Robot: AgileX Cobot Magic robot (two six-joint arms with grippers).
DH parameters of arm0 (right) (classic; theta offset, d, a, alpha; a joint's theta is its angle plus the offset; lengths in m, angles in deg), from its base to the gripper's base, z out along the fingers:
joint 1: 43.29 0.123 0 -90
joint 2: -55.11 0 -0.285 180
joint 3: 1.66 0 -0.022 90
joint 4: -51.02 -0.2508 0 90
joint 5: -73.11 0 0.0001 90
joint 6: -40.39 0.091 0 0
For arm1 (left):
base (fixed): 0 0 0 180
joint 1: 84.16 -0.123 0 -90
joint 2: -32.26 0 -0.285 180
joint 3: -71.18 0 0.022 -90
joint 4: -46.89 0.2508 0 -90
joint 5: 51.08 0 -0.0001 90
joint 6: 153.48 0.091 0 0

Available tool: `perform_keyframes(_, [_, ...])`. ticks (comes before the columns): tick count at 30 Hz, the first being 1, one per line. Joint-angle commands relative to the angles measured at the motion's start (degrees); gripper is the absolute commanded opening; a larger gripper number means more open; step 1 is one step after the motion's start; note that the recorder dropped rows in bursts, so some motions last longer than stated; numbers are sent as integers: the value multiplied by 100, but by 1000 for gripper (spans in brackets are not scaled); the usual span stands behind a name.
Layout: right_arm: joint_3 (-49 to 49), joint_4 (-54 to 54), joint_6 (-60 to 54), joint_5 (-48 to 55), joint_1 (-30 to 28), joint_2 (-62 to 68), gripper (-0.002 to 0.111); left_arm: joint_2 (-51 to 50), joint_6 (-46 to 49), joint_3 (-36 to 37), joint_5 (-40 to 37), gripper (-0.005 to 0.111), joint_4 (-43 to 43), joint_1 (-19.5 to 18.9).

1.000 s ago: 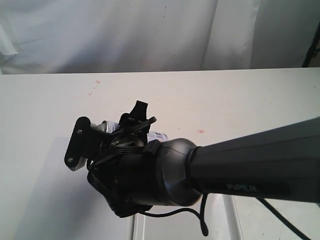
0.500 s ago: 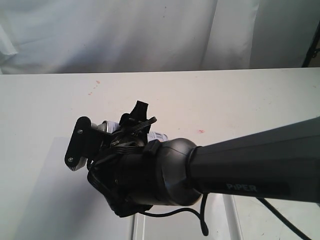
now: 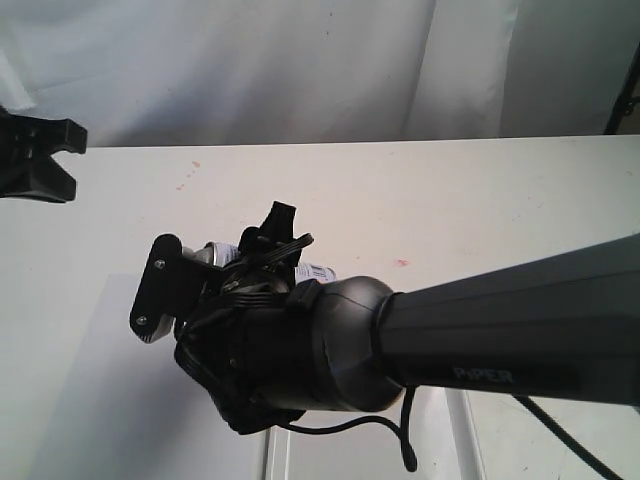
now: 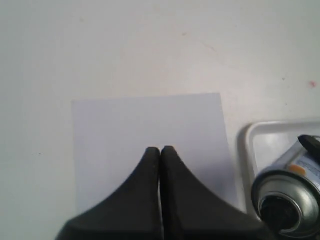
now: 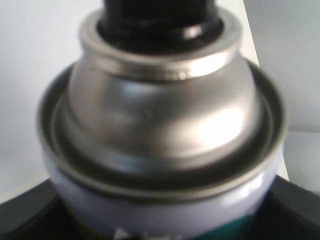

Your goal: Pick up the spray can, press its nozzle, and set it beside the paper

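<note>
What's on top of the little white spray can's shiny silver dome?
A black plastic nozzle sits in the white spray can's silver collar. Its tip is cut off from view.

Silver-domed white spray can (image 5: 160,125), black nozzle (image 5: 160,14), pale bluish-white paper (image 4: 150,122)

Spray can (image 4: 287,197): white body with a coloured label and a silver domed top; clamped in the right hand (image 3: 220,265), tilted with its top toward the exterior view's left.
Nozzle (image 5: 160,15): small black button seated in the dome's collar.
Paper (image 4: 150,130): matte, faintly bluish white sheet, flat on the worktop (image 4: 100,45), near the can.
</note>
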Motion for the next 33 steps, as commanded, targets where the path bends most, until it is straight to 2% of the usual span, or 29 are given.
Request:
perform_keyframes(1, [73,29,-109,39,18,-63,0,-851,1156,-473,-732,0,-1075,-198])
perform_keyframes(2, [73,29,-109,39,18,-63,0,-976,1361,-500,-862,0,-1391,-315])
perform_keyframes(3, [73,29,-132,39,18,-63,0,-1265,1901,-513,-1175,0,-2092,-685])
perform_keyframes(5, [73,29,-166,39,18,-63,0,-1581,2604,-513,-1755,0,-3032,-1191])
perform_keyframes(7, [73,-53,-251,35,18,-63,0,-1751,3244,-513,-2246,0,-3788,-1513])
perform_keyframes(10, [73,-55,-251,-80,18,-63,0,-1760,3206,-513,-2246,0,-3550,-1433])
perform_keyframes(13, [73,-41,-361,-410,18,-7,0,-1725,3132,-513,-2246,0,-3294,-1071])
perform_keyframes(16, [73,63,-370,-192,-13,97,0,-1665,3002,-513,-2246,0,-3024,-663])
perform_keyframes(18, [73,109,-370,-157,-38,112,0,-1664,2923,-513,-2246,0,-2983,-539])
perform_keyframes(28, [693,-125,-246,63,-143,360,0,-1655,2935,-351,-2246,0,-2965,-558])
perform_keyframes(33, [732,-212,-295,101,-185,386,0,-1655,2935,-202,-2246,0,-3042,-823])
